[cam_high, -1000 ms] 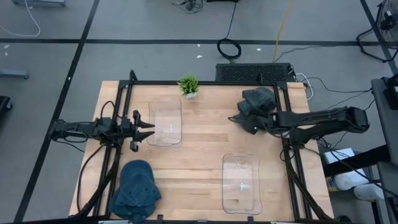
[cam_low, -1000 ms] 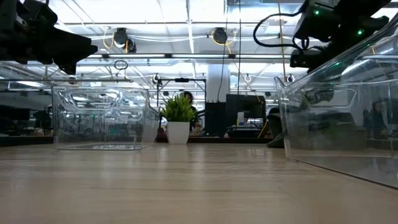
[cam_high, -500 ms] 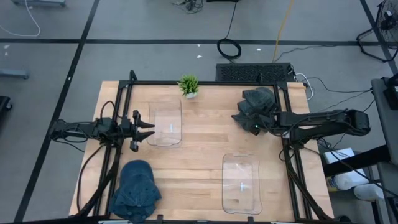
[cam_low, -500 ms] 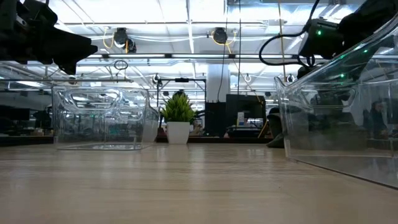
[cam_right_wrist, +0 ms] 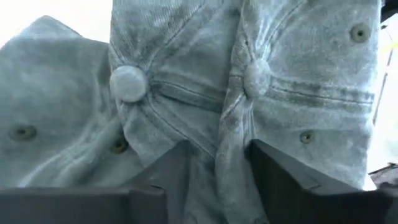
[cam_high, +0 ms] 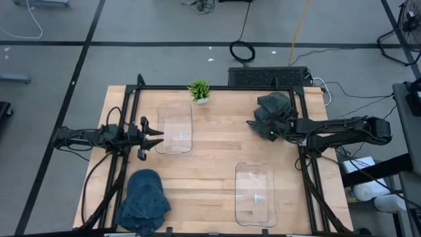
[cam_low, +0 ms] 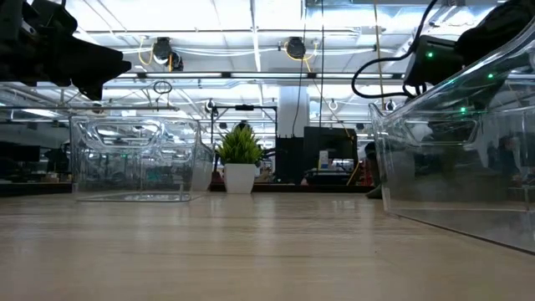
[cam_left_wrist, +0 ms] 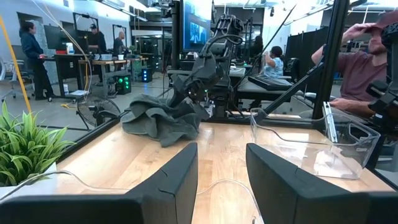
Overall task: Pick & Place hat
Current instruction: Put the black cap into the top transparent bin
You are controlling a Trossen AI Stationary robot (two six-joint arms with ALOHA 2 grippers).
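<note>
Right gripper (cam_right_wrist: 214, 165) closes on the hat pile (cam_high: 273, 108)

We judge the grasp underway — fingers pinching a fold; next, lift one hat clear. Left gripper (cam_high: 152, 136) waits, fingers apart.

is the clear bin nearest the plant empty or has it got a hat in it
Empty. In the high view the clear plastic bin beside the small green plant shows only bare wood through it; the blue denim hats lie outside it.

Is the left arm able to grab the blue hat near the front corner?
Probably yes. The blue hat lies uncovered on the table, on the left gripper's own side, nothing between them.
</note>
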